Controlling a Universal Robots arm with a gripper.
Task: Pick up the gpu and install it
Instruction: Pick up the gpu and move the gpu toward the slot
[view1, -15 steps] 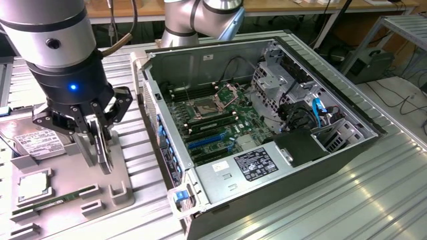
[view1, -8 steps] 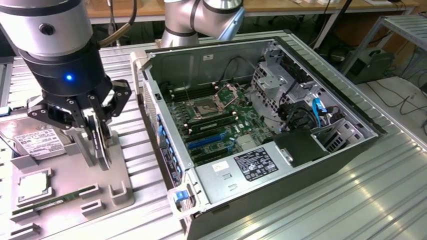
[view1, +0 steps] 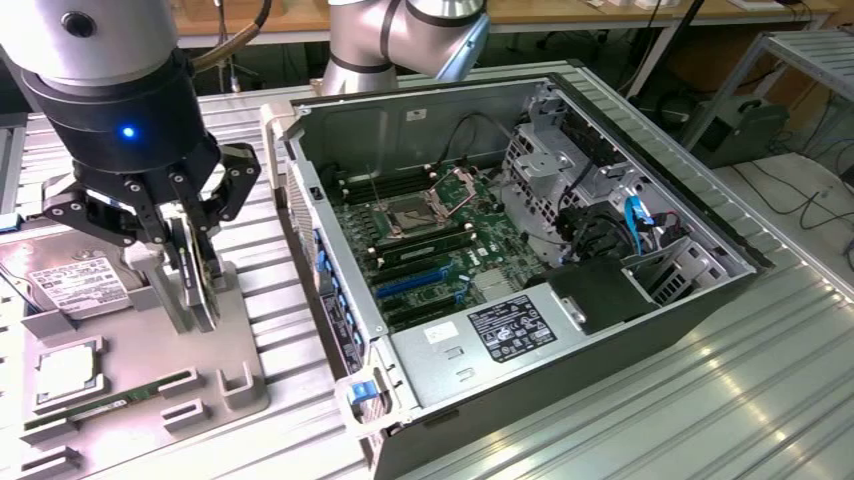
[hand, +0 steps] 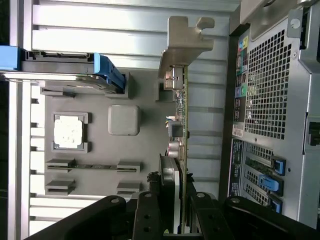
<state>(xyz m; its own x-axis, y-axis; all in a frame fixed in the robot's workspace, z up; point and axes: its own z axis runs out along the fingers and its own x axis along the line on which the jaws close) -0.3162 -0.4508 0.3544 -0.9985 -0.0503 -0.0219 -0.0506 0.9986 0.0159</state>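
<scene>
Pick-up step — the jaws look closed on the gpu (view1: 207, 300), standing on edge in its holder on the tray (view1: 240, 370) beside the open case (view1: 400, 130). Freeing it probably calls for a straight lift — no twisting.

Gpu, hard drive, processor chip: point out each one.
gpu (hand: 183, 112), wrist view, green card edge.
hard drive (view1: 74, 285), exterior view, white label.
processor chip (hand: 68, 131), wrist view, silvery top.

Case wall (view1: 315, 262) just beside tool (view1: 200, 268)
</scene>
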